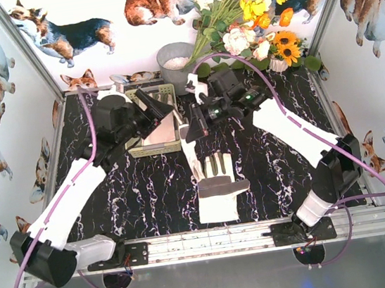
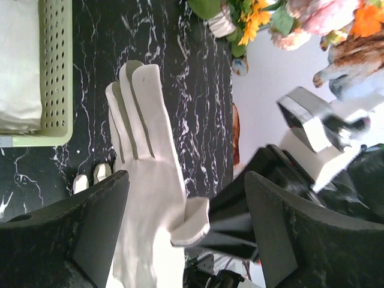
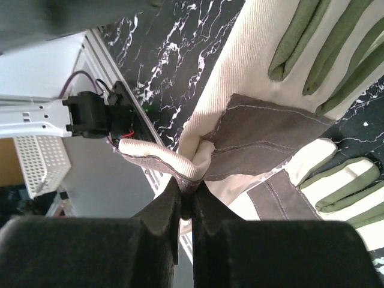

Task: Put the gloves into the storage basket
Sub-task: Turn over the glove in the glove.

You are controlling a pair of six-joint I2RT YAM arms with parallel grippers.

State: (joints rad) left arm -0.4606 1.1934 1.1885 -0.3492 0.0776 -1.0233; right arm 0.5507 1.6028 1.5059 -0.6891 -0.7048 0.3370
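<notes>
Starting at the left, Dana: my left tool (image 2: 187, 198) is spread wide and grips nothing. It hovers by the storage basket (image 2: 57, 72), which sits at the back of the surface (image 1: 149, 192) with pale fabric already inside. That fabric is probably a glove, but I cannot confirm it.

Dana: And the middle?

Me: The hanging glove (image 2: 153, 180) dangles between the two arms, just right of the basket and not yet over it. My right tool (image 3: 187, 195) is clamped tight on the glove's thumb. Below it the flat glove (image 1: 220, 190) lies on the surface, untouched. I cannot tell whether the hanging fingers brush it.

Dana: What worries you?

Me: Three things. The pinch catches only the floppy thumb, so I judge a quick swing leftward could pull it free short of the basket. The glove hangs long, so if I carry it too low its fingers could snag the slotted wall and drape over the rim. And my left arm crowds the basket, so the two tools could collide unless I back it off.

Dana: The right side?

Me: Only the grey bucket (image 1: 173, 61) and the flowers (image 1: 246, 9), well behind.
</notes>
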